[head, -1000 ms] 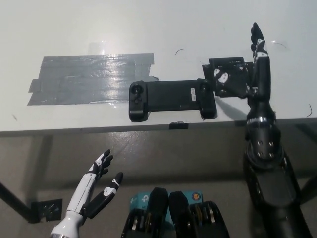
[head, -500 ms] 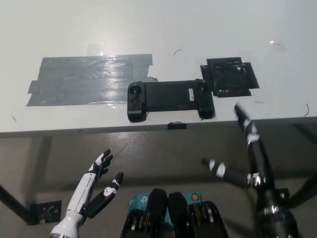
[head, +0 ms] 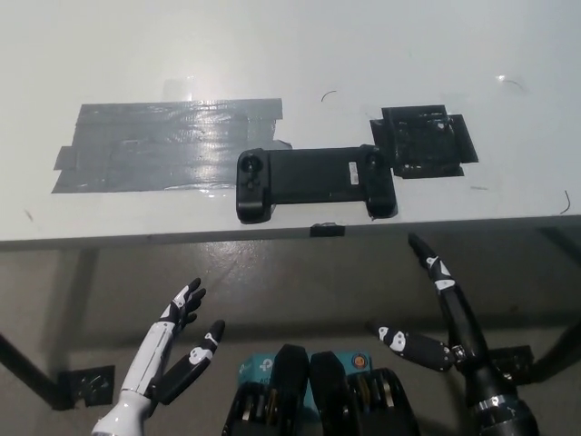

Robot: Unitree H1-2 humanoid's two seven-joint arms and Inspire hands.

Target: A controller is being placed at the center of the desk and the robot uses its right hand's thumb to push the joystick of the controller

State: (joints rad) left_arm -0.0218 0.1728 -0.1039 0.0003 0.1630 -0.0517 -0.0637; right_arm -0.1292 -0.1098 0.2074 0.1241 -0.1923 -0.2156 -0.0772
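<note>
Near the white desk's [head: 381, 54] front edge lies the flat, matte black controller [head: 315, 181], between a wrinkled grey tape patch [head: 163, 145] and black tape square [head: 425, 141]. Below that controller, off the desk, the black right hand [head: 436, 318] and white left hand [head: 177, 350] hang splayed, holding nothing, wrists cut off.

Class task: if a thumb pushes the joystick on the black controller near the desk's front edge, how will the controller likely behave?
The controller lies flat and wide, so tipping seems unlikely. On the smooth white desk it may slide. It looks rigid.
</note>
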